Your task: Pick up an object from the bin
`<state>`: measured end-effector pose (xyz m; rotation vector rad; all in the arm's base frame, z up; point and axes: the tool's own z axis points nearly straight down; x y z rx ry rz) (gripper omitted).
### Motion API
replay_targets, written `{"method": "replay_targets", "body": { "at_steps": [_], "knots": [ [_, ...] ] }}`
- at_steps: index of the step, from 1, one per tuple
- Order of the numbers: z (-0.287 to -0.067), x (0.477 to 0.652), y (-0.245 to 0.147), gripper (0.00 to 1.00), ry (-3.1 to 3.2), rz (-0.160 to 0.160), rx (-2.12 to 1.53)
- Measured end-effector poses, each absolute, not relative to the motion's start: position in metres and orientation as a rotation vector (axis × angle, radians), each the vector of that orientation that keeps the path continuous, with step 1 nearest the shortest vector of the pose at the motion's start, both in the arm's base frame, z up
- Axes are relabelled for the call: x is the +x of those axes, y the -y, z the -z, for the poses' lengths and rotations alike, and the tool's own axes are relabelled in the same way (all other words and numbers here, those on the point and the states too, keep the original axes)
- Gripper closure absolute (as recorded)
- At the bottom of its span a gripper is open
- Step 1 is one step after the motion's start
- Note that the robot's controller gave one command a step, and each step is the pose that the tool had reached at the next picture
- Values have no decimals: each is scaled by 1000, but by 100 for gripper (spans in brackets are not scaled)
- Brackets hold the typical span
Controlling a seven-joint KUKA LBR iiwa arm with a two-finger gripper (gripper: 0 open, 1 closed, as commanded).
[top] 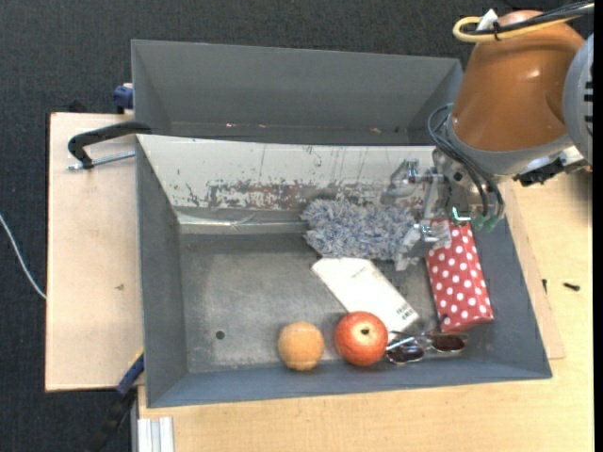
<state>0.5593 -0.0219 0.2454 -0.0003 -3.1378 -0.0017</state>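
My gripper [421,226] hangs at the bin's right back, its metal fingers reaching down at the right end of a grey-blue fuzzy cloth [356,227]. Just right of the fingers a red box with white dots [459,277] leans against the right wall. A white flat packet [365,292] lies in front of the cloth, below and left of the gripper.
Near the front wall sit an orange ball [301,346], a red apple [362,338] and a pair of sunglasses [425,347]. The arm with its orange cover comes in over the right back corner. The bin's left half has bare floor.
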Motion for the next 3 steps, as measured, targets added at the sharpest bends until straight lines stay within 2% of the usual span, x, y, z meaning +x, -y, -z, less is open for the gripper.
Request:
{"method": "replay_targets", "body": {
  "at_steps": [1, 2, 3],
  "knots": [
    [-249, 561, 22, 0, 3145, 1, 0],
    [-198, 557, 22, 0, 3150, 1, 11],
    [-137, 582, 23, 100, 3142, 2, -137]
  ]
}}
